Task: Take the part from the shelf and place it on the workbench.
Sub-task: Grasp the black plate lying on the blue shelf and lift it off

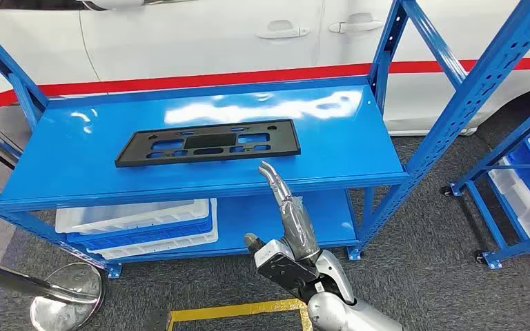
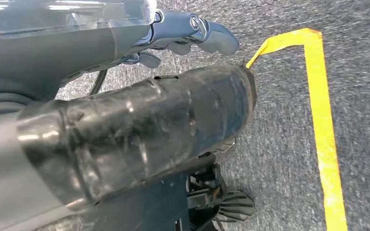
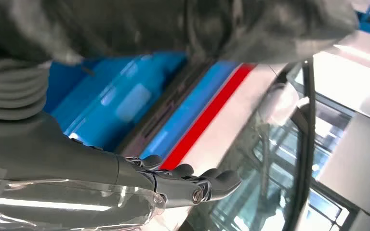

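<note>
The part (image 1: 207, 143) is a flat black plate with several cutouts. It lies across the middle of the blue shelf's top board (image 1: 76, 158). My right hand (image 1: 291, 221) is raised in front of the shelf's front edge, its fingertips just below the part's near edge, left of the near right corner. Its fingers stretch toward the part and hold nothing. The right wrist view shows this hand (image 3: 183, 180) with straight fingers, and the part (image 3: 159, 115) as a dark strip beyond them. My left hand (image 2: 188, 33) hangs over the grey carpet, holding nothing.
A white car (image 1: 200, 34) with a red stripe stands close behind the shelf. White and blue bins (image 1: 138, 224) sit on the lower board. Another blue rack (image 1: 524, 172) stands at the right. A chrome post base (image 1: 65, 296) and yellow floor tape (image 1: 234, 312) lie near my feet.
</note>
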